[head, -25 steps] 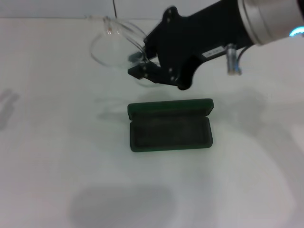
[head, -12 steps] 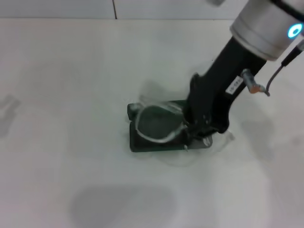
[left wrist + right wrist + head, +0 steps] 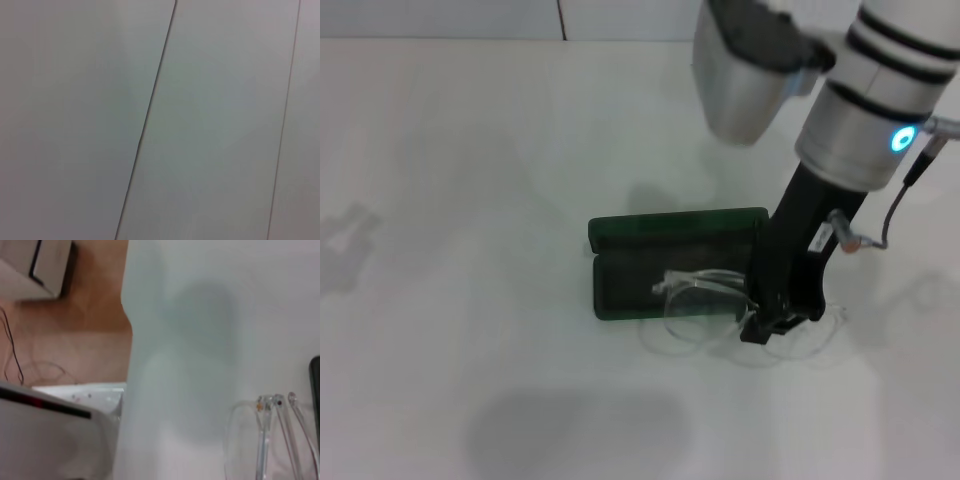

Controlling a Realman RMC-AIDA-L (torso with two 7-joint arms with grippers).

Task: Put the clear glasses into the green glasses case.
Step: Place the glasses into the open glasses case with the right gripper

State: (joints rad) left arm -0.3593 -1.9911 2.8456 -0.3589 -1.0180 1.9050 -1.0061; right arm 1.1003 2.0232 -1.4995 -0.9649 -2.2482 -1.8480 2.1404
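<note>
The right gripper is reaching down at the near right corner of the green glasses case, which is lying open on the white tabletop with its lid tipped back. The clear glasses are held in the air only partly above the case: one end is over the lining, while the front and the other lens are hanging past the case's near rim and right end, out over the tabletop. The fingers are clamped on the glasses' middle, between the two lenses. The left gripper is nowhere in sight; its wrist camera is facing only a blank pale surface.

The risk, as I judge it, is that letting go now leaves the glasses straddling the rim, so they slide out onto the tabletop. Lowering them here could also push the light case along, or catch a thin arm on the edge and twist it.
</note>
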